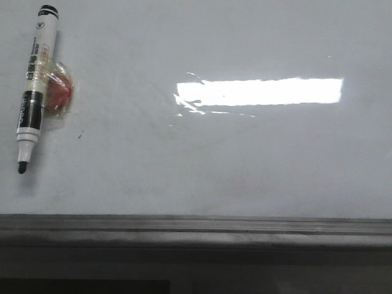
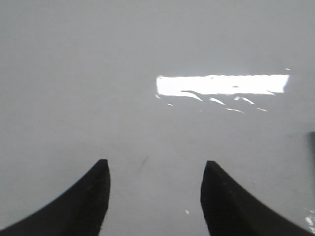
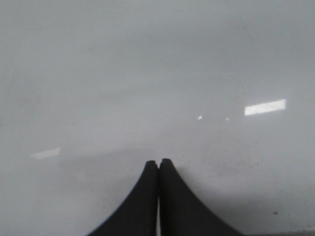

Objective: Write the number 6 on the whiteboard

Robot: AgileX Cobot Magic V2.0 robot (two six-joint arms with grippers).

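Observation:
The whiteboard (image 1: 245,153) is glossy pale grey-white and fills the front view, with a bright rectangular light reflection and a dark grey frame edge (image 1: 196,226) along the bottom. No number 6 shows on it; the surface is blank. A black-and-white marker pen (image 1: 35,86) lies uncapped at the far left, tip toward the frame, with a red lump (image 1: 59,90) taped to its side. Neither gripper shows in the front view. My left gripper (image 2: 155,164) is open and empty over bare board. My right gripper (image 3: 159,162) is shut and empty over bare board.
A tiny dark speck (image 1: 79,131) marks the board right of the marker. The board's frame and a dark strip below it (image 1: 86,286) run along the near edge.

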